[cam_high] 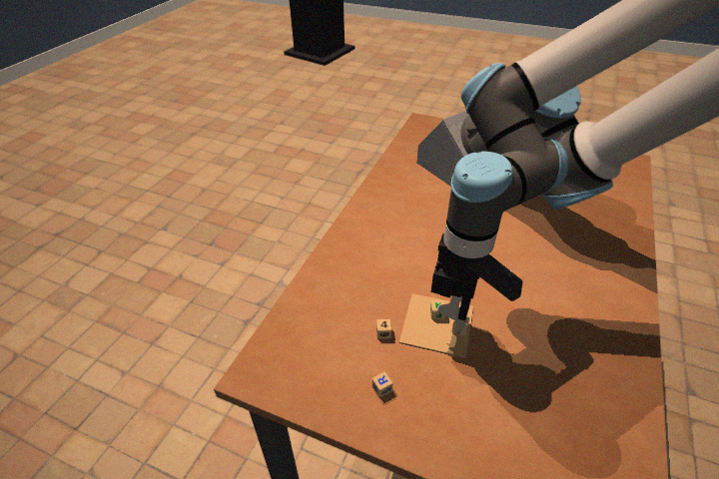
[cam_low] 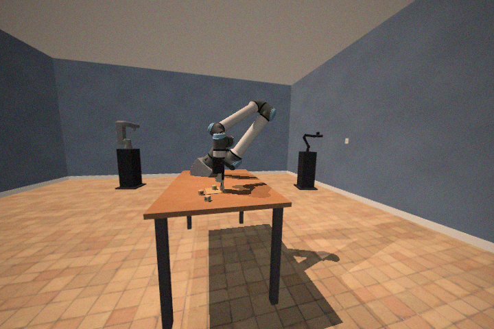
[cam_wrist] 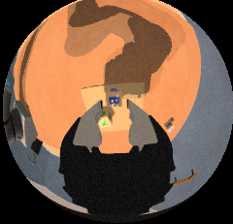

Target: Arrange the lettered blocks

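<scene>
A tan mat (cam_high: 422, 332) (cam_wrist: 92, 95) (cam_low: 208, 191) lies on the table. A block with a green letter (cam_high: 438, 309) (cam_wrist: 104, 121) (cam_low: 214, 187) stands on the mat, between my fingers and close to one of them. My gripper (cam_high: 454, 319) (cam_wrist: 114, 100) (cam_low: 221, 188) is down at the mat and slightly open, not gripping the block. A block with a blue letter (cam_wrist: 115, 100) (cam_high: 460, 342) sits in shadow at the mat's edge, just past the fingertips. A block marked 4 (cam_high: 383, 329) (cam_low: 201, 192) and a block marked R (cam_high: 381, 385) (cam_low: 207, 198) stand off the mat.
The brown table (cam_high: 541, 423) (cam_low: 185, 205) has its edges close to the R block. The arm's grey base mount (cam_high: 436, 150) is at the table's far end. Two black pedestals (cam_low: 129, 167) (cam_low: 306, 169) stand on the floor behind.
</scene>
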Controlling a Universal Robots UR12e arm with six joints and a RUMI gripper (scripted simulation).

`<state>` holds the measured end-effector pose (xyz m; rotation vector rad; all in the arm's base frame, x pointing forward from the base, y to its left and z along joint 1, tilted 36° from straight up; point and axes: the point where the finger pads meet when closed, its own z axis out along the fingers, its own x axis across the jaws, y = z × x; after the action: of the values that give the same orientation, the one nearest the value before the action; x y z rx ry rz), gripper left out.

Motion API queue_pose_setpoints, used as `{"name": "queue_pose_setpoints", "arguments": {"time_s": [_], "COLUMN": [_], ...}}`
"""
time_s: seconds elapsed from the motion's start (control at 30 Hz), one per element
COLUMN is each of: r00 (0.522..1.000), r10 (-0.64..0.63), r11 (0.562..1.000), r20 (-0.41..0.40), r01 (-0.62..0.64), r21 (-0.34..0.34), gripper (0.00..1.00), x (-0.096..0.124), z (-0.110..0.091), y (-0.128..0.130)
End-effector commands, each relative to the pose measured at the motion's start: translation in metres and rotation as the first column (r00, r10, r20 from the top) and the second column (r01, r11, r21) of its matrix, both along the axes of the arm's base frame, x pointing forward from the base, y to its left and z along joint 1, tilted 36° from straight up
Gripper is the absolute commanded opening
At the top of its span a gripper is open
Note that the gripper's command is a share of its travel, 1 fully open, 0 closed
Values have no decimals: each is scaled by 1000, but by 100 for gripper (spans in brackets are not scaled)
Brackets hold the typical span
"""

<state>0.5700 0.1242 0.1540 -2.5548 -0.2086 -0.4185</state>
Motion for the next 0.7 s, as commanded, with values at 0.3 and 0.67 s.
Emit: {"name": "queue_pose_setpoints", "arguments": {"time_s": [0.3,0.67], "r00": [1000,1000], "r10": [0,0], "r11": [1000,1000], "r20": [1,1], "r01": [0,0], "r21": [0,0], "gripper": [28,100], "x": [-16,-17], "z": [52,56], "y": [-34,-37]}}
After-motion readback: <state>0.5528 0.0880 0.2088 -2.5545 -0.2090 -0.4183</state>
